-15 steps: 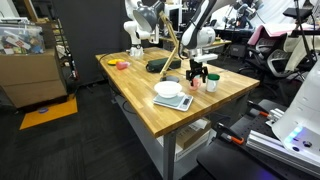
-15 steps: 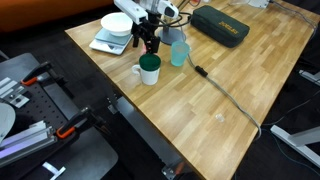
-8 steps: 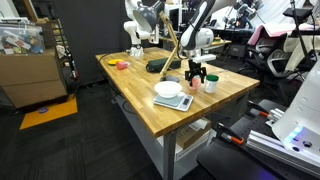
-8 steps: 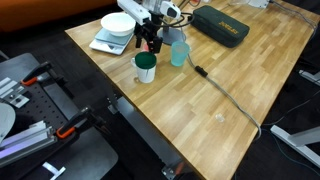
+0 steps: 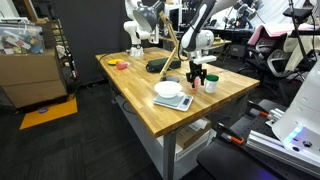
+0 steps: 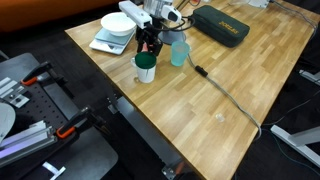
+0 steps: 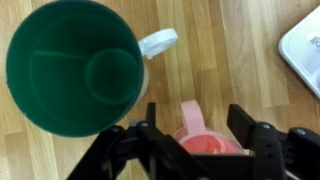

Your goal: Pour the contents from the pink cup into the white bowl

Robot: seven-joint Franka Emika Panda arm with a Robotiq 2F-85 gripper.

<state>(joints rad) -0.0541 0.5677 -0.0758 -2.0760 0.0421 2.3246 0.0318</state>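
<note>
Pincer: the gripper [image 7: 196,120] straddles the pink cup [image 7: 203,140], 1 finger on each side; cannot tell if the pads bite.
Pink cup: between the jaws, with the green mug [image 7: 75,65] close at 10 o'clock.
Risk: a swing away from the white bowl [image 6: 117,22] may clip the mug, and a loose hold may drop the cup.
Views: only the wrist view shows the cup clearly. In an exterior view the bowl sits at 10 o'clock of the gripper and the blue cup [image 6: 180,52] at 4.

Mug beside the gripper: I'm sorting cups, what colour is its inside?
The mug is green inside, clearest in the wrist view.
</note>
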